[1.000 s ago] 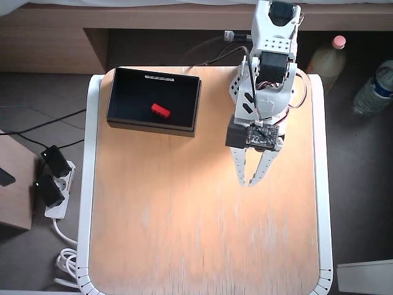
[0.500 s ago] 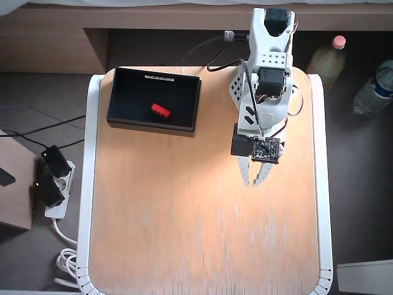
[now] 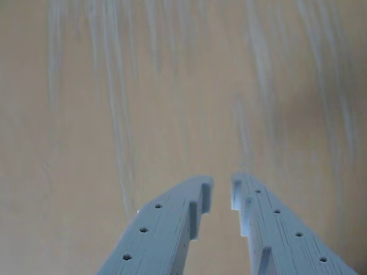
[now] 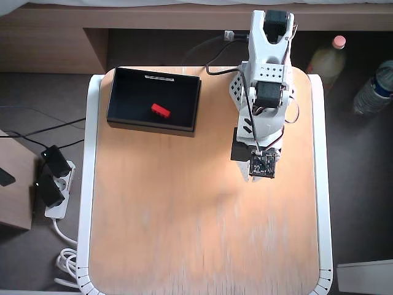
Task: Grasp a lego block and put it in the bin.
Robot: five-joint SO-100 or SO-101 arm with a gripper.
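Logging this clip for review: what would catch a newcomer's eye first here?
The red brick stands out first, lying inside the black bin at the table's upper left in the overhead view. Next comes the white arm at the upper right, pointing down at bare wood. In the wrist view the end effector holds nothing, its fingers nearly closed with a narrow gap between them.

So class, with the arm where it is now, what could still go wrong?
1. The small red studded plastic brick already lies in the shallow black open-top box; another reach could knock it out.
2. The hand points steeply at bare wooden tabletop, nearly closed; dropping lower could jam its fingertips.
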